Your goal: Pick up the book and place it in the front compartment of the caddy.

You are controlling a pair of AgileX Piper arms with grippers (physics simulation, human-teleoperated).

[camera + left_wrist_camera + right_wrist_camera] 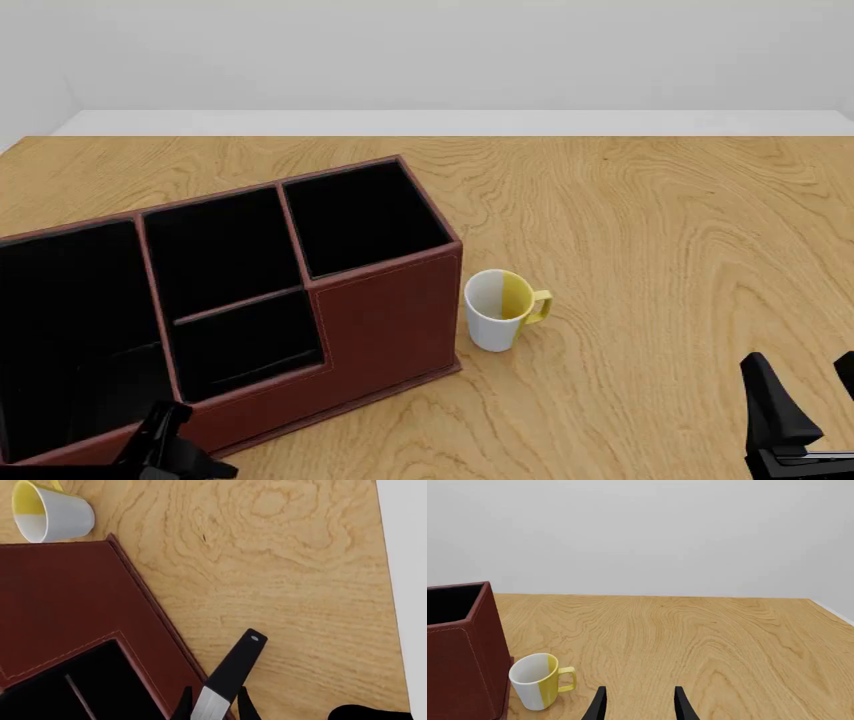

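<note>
In the left wrist view my left gripper (215,708) is shut on the book (235,667), a thin black slab with a pale page edge that sticks out past the fingers. The book hangs over the wood beside the caddy's (67,600) reddish-brown wall, outside its black cells. In the front view the caddy (387,325) fills the left side, and the front compartment (216,255) is its square middle cell. My left gripper (167,450) sits low at the caddy's near edge. My right gripper (640,707) is open and holds nothing; it also shows at the bottom right (798,420).
A white-and-yellow mug (502,310) stands upright just right of the caddy, its handle pointing right; it also shows as the mug (540,681) and the mug (50,511). The wooden table (641,220) stretches to a pale wall at the back.
</note>
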